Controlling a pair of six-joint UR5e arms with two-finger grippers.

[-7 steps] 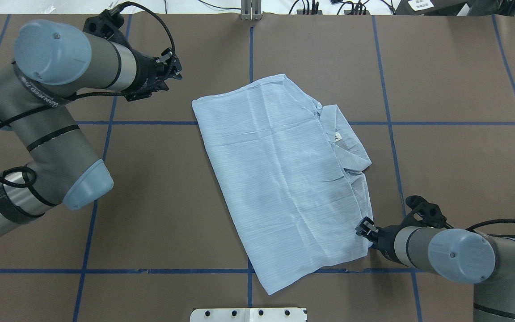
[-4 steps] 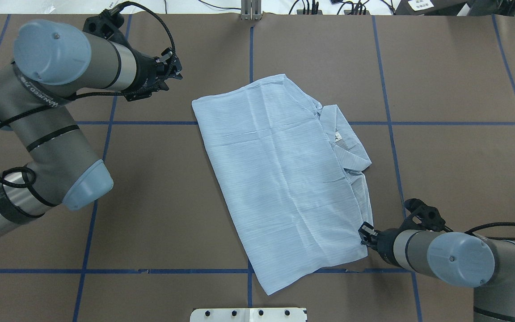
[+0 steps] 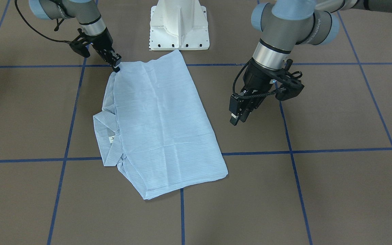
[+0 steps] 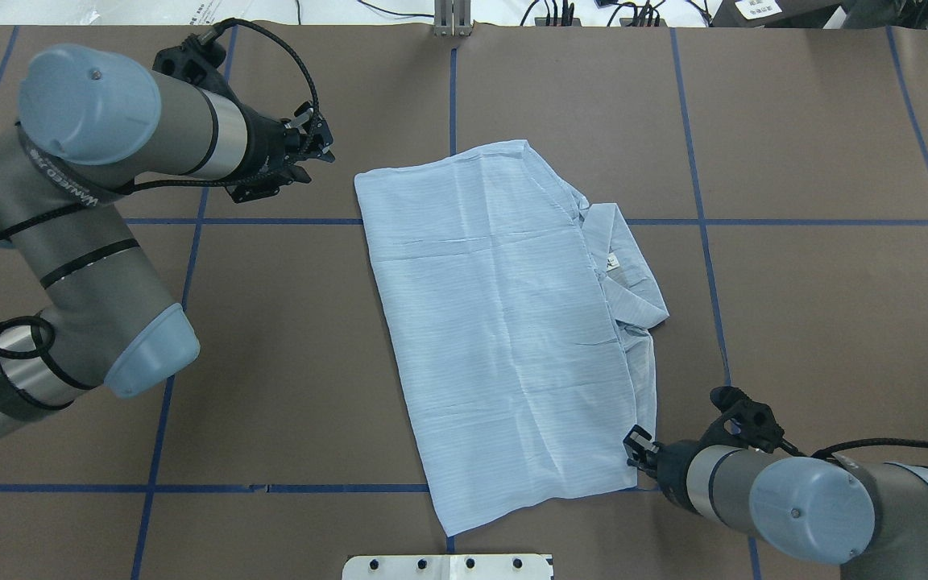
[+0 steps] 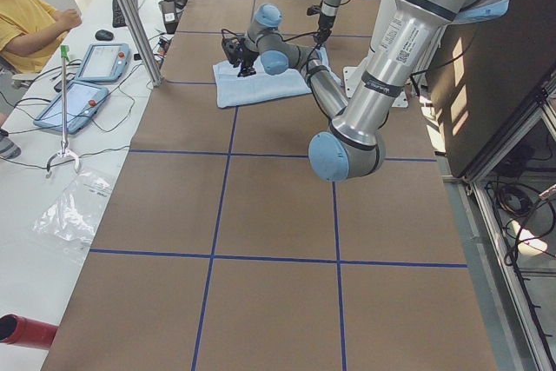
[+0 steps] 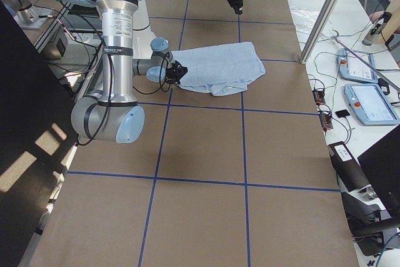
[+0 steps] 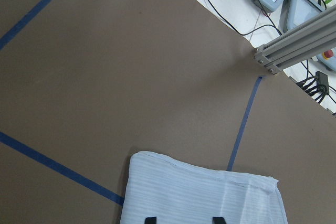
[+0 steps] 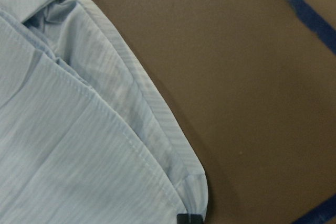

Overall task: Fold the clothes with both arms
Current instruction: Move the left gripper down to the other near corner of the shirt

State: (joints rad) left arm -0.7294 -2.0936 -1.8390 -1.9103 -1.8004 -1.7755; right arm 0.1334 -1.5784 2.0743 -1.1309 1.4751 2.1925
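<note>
1. I'm watching the shirt (image 4: pixel 504 322) lying folded into a rough rectangle in the middle of the brown tabletop (image 4: pixel 834 322), slanting across the blue tape lines (image 4: pixel 271 488).
2. My right pincer (image 4: pixel 635 453) is sitting low at the shirt corner close to the white base (image 3: pixel 179 27), and it's clamping down on the hem there.
3. The right wrist view is showing that cloth corner lying right against one fingertip (image 8: pixel 189 217).
4. The collar (image 4: pixel 633 278) is poking out along the same edge, farther from the base, with the small neck label (image 4: pixel 612 261) facing up.
5. My left pincer (image 4: pixel 317 149) is hanging over bare tabletop beside the shirt's far corner on its side, apart from the cloth and carrying nothing.
6. Its fingertips (image 7: pixel 150 219) are standing apart with a clear gap, and the shirt's edge is showing beneath them in the left wrist view.
</note>
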